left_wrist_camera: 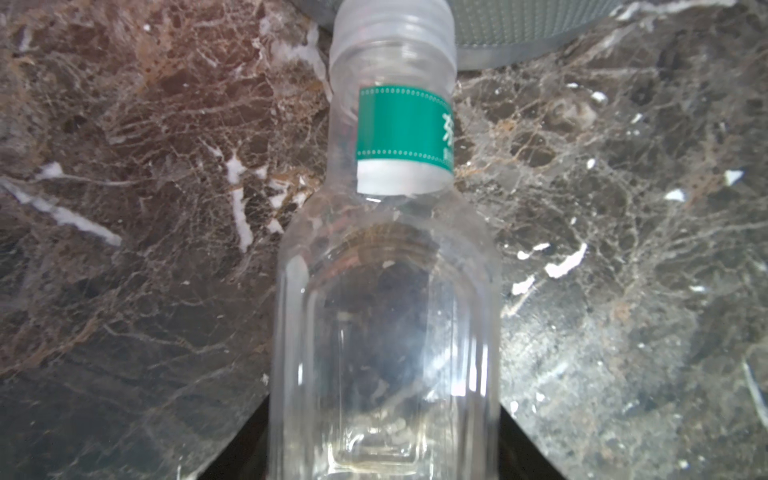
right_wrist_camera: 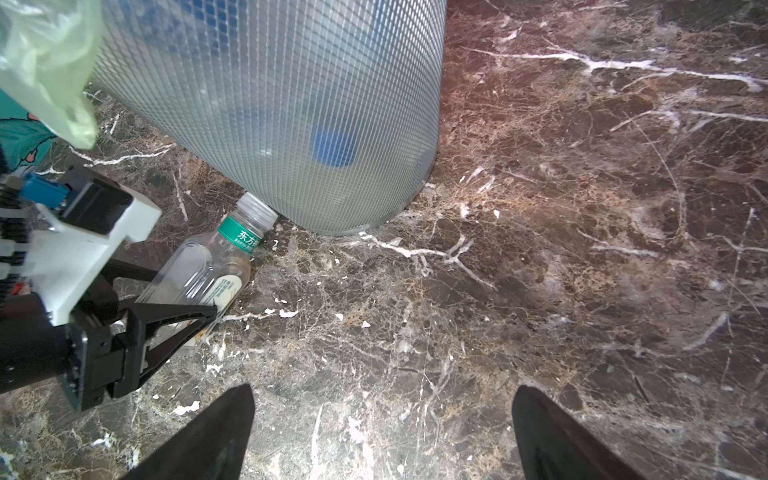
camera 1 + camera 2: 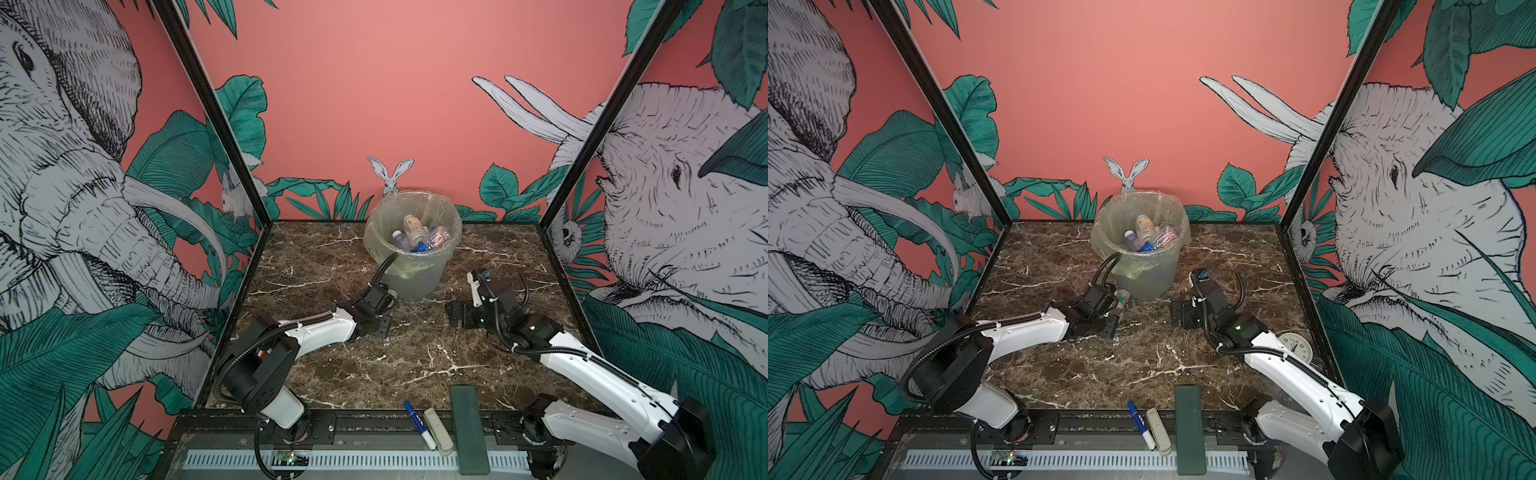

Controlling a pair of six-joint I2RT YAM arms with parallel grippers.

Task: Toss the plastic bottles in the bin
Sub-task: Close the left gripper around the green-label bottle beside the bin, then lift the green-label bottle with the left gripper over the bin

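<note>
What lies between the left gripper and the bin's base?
A clear bottle with a green neck label lies on the marble there: body between the left gripper jaws, cap end at the bin base. The right wrist view shows it best.

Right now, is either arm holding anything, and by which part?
The left jaws grip the clear bottle by its wide lower body, as it lies on the table beside the bin. The right jaws stand open, empty.
</note>
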